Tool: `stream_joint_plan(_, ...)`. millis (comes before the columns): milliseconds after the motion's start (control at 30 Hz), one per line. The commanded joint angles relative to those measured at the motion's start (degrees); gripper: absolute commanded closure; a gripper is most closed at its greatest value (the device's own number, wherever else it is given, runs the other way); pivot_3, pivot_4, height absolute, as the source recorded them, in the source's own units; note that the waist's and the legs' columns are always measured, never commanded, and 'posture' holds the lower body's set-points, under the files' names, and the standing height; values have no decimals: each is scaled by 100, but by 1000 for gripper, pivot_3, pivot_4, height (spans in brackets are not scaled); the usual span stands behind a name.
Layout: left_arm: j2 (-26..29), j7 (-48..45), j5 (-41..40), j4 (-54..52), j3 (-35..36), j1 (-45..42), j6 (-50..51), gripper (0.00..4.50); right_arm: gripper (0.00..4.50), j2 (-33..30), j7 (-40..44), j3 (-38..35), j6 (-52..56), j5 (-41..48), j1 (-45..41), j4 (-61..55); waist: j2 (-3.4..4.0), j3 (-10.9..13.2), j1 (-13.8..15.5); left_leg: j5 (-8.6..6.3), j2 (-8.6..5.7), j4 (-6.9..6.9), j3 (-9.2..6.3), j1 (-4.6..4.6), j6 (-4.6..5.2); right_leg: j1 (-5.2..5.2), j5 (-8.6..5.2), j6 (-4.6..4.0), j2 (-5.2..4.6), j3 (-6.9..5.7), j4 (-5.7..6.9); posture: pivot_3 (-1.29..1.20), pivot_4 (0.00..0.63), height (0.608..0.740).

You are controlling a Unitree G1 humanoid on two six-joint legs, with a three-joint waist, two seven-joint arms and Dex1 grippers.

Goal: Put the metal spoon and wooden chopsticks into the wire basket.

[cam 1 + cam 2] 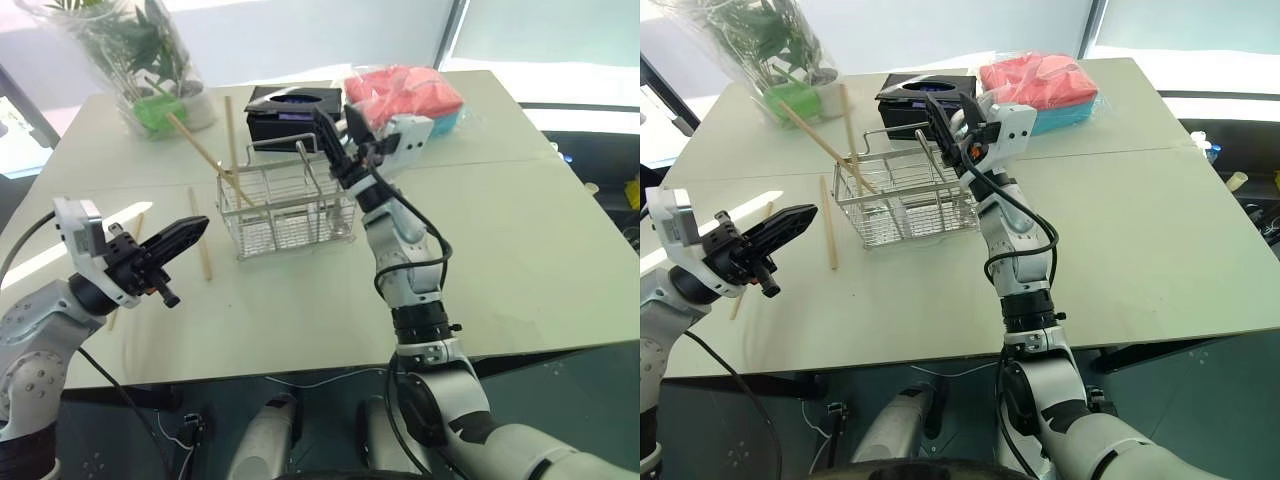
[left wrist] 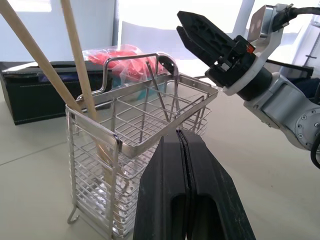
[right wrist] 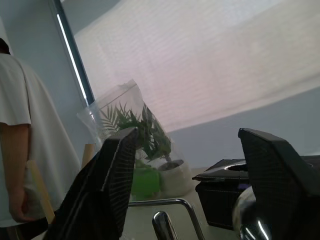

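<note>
We are looking at a job that seems partly done. Two wooden chopsticks (image 1: 205,150) are already standing in the wire basket (image 1: 285,205), leaning out of its left end. The metal spoon (image 2: 159,91) is also inside, standing bowl up with its handle down; in the right wrist view its shiny bowl is showing between the fingers, so it appears just let go. Our right hand (image 1: 340,125) is hovering over the basket's right end with its fingers spread wide and nothing between them.

At least one more chopstick (image 1: 200,233) is lying flat on the worktop (image 1: 520,230) just left of the basket, and a further stick seems to be lying nearer the worktop's left edge, partly hidden. Our left hand (image 1: 178,237) is held well above the worktop, fingers pressed together and carrying nothing.

We are judging that the spoon is dealt with, and the loose sticks are what is left to pick up and drop in.
</note>
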Motion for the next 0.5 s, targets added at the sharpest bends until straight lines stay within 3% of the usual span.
stream_joint_plan(33, 52, -34, -26, 23, 156, -106, -112, 4500, 60, -25, -71, 87, -94, -66, -44, -351, 0, 0, 1, 4, 3, -5, -1, 0, -3, -2, 1, -1, 2, 0, 0, 0, 150, 740)
stream_joint_plan(300, -31, 77, 204, 205, 302, -6, -293, 4500, 60, -533, -180, 2, 333, -51, -127, -1058, 1, 0, 3, 14, 15, -11, -4, 0, -4, -5, 6, -13, 13, -1, 0, 0, 150, 740)
stream_joint_plan(400, -160, 257, 386, 381, 496, 169, -495, 4500, 783, -971, -188, -79, 894, 94, -148, -1684, 0, 0, 10, 14, 16, -12, -3, -2, -3, -8, 6, -13, 11, 0, -4, 0, 150, 740)
stream_joint_plan(467, -276, 390, 521, 488, 593, 257, -645, 4500, 2054, -1242, -189, -122, 1281, 204, -110, -2043, -2, -1, 13, 14, 17, -12, -3, -3, -3, -8, 6, -13, 9, 0, -8, 0, 150, 740)
stream_joint_plan(500, -360, 504, 619, 564, 641, 290, -733, 4500, 2330, -1455, -165, -159, 1600, 284, -83, -2246, -1, 0, 18, 14, 18, -12, -3, -3, -3, -7, 6, -13, 6, 0, -8, 0, 150, 740)
